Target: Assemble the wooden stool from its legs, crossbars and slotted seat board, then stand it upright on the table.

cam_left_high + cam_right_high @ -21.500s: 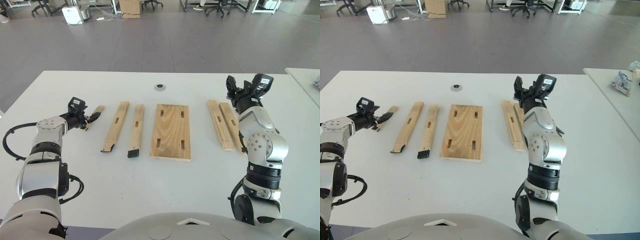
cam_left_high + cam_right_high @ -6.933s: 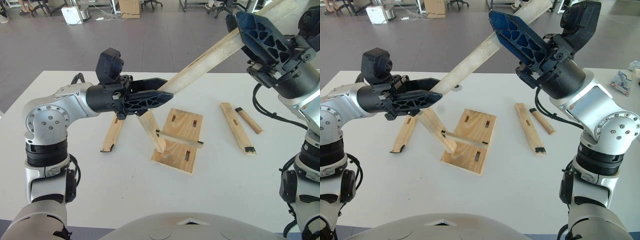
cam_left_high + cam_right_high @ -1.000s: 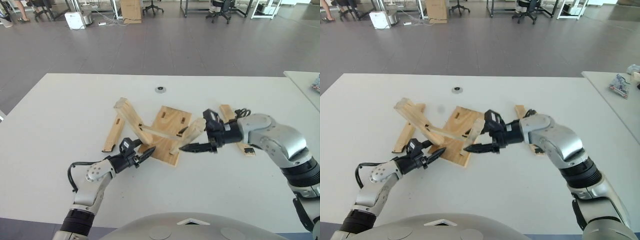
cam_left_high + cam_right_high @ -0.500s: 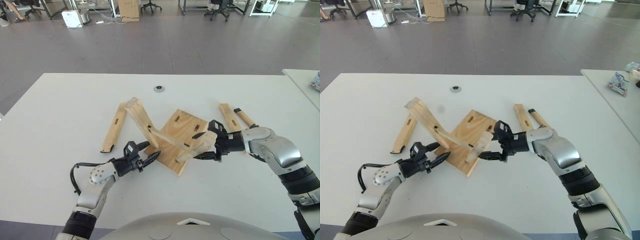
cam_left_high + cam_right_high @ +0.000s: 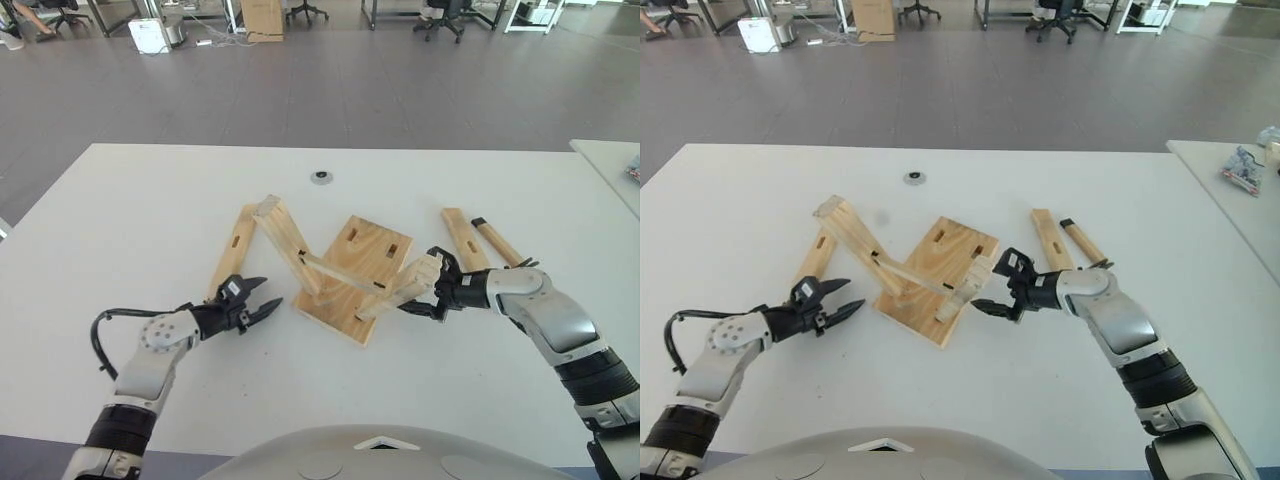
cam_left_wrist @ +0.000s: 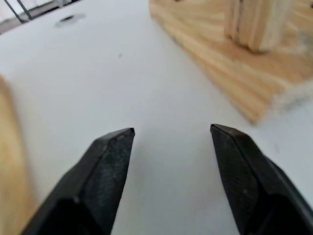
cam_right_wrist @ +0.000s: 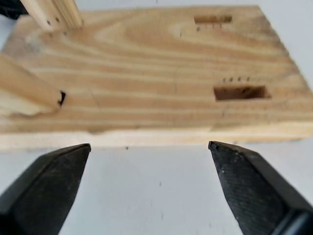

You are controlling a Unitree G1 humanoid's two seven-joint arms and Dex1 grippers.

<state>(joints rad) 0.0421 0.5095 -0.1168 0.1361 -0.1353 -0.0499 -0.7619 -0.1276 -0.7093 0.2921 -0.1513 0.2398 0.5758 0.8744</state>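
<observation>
The slotted seat board point(image 5: 362, 262) lies flat mid-table, turned at an angle. Two legs joined by a thin crossbar point(image 5: 340, 271) rest on it: one leg point(image 5: 287, 243) leans up to the left, and the other leg point(image 5: 400, 289) leans up to the right. My right gripper point(image 5: 998, 284) is open beside that leg, facing the board point(image 7: 146, 73), with nothing between its fingers. My left gripper point(image 5: 268, 295) is open just above the table, left of the board's near corner point(image 6: 254, 93), and holds nothing.
A loose slotted leg point(image 5: 232, 250) lies left of the assembly. Another leg point(image 5: 460, 238) and a short bar with a black tip point(image 5: 497, 241) lie to the right. A small round disc point(image 5: 321, 178) sits farther back. White table stretches along the front.
My left gripper has drawn back to the left, away from the board's near edge. The right gripper has stayed beside the right-leaning leg, and its fingers now stand apart.
</observation>
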